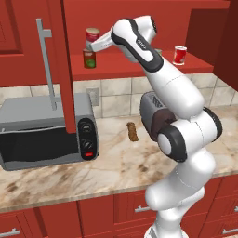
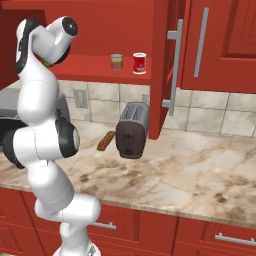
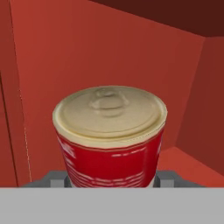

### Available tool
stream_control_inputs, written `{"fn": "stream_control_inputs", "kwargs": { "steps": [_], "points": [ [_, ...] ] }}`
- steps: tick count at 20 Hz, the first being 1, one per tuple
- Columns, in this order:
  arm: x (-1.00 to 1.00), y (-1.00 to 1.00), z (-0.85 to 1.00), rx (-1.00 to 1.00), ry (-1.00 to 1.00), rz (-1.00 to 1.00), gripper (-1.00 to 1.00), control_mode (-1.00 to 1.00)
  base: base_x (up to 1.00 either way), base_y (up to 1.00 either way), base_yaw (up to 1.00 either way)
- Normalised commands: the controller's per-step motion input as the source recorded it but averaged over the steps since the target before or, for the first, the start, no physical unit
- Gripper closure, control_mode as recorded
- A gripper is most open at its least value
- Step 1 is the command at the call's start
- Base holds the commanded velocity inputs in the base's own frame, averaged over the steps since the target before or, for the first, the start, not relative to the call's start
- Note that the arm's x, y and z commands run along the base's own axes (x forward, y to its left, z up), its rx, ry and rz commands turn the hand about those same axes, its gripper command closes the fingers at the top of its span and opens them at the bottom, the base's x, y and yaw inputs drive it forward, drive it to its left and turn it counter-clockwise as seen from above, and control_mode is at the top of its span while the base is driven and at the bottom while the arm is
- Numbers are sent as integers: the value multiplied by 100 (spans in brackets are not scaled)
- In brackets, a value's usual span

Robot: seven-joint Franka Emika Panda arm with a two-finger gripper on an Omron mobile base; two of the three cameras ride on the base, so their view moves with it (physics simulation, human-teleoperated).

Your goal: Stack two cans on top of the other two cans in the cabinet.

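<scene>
My gripper (image 1: 91, 44) reaches into the open red cabinet (image 1: 139, 65) at the left end of its shelf. It is shut on a red can (image 1: 93, 34) with a pale lid, which sits close between the fingers in the hand view (image 3: 109, 131). Directly below stands the green-labelled can (image 1: 89, 59); the hand hides whether the two touch. At the right end of the shelf stands a red can with a pale band (image 1: 179, 55) (image 2: 139, 63). Beside it is a grey-green can (image 2: 116, 61). The cabinet door (image 1: 62, 65) with its long grey bar handle (image 1: 48, 65) hangs open.
A grey microwave (image 1: 46, 135) sits on the marble counter (image 1: 116, 167) under the open door. A dark toaster (image 2: 132, 130) stands behind the arm, with a brown bar-shaped item (image 1: 133, 132) beside it. The cabinet's back wall (image 3: 109, 48) is close behind the held can.
</scene>
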Motion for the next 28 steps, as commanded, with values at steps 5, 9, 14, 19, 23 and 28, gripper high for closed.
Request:
{"fn": "stream_control_inputs", "kwargs": {
  "steps": [5, 9, 14, 19, 23, 28],
  "points": [
    [10, 1, -2, -2, -2, 0, 100, -100, 0, 0, 0],
    [14, 0, 0, 0, -1, 0, 100, -100, 0, 0, 0],
    [10, 2, -5, 0, 0, 0, 100, -100, 0, 0, 0],
    [7, 2, -4, 0, 0, 0, 100, -100, 0, 0, 0],
    [0, 6, -4, 0, 0, 0, 100, -100, 0, 0, 0],
    [10, 6, -1, 0, 0, -1, 100, -100, 0, 0, 0]
  ]
}}
